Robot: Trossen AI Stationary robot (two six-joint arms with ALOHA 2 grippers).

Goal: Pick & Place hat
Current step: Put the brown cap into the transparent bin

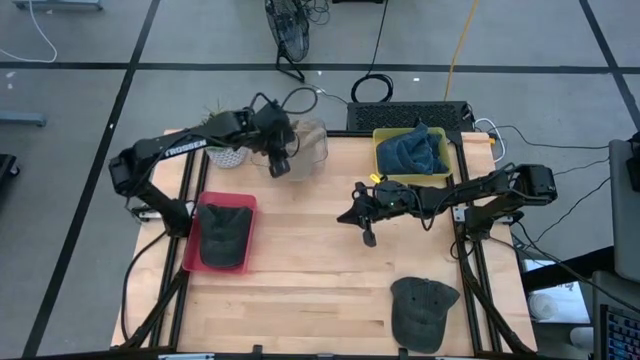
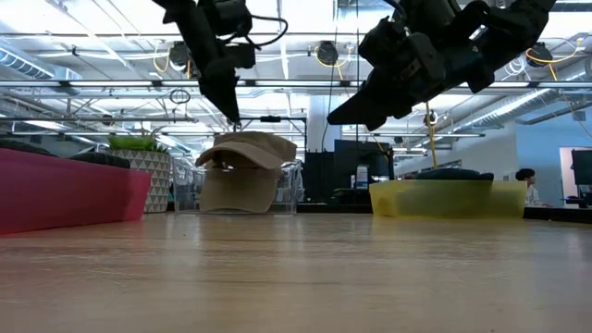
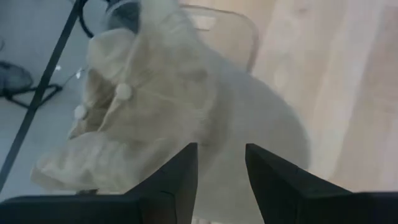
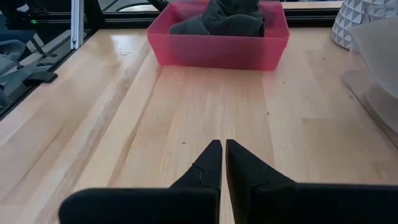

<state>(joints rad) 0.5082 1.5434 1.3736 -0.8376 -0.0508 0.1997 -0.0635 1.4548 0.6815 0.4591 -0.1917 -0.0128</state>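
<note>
Hovering above the tan hat [image 1: 305, 143] near the table's [image 1: 320, 280] far edge, my left gripper [image 1: 280, 165] has its fingers [image 3: 177, 177] a narrow gap apart with nothing held between them; in the left wrist view they point down at the hat's crown. That hat sits in a clear container [image 1: 318, 150] just beside a patterned planter [image 1: 228, 152] at the far left corner, and from the low view it stands dome-up with the brim forward. My right gripper [image 1: 366, 238] hangs over the middle of the table, clear of the wood, its fingertips [image 4: 214, 165] pressed together on nothing. A red bin [image 1: 190, 250] by the left edge holds a dark cap [image 1: 224, 235]. A yellow bin [image 1: 382, 160] at the far edge, toward the right, holds a blue hat [image 1: 415, 150]. Another dark cap [image 1: 420, 310] lies flat on the bare wood near the front right corner, well apart from both grippers. In the low view a person [image 2: 527, 185] shows small in the room behind the yellow bin.
</note>
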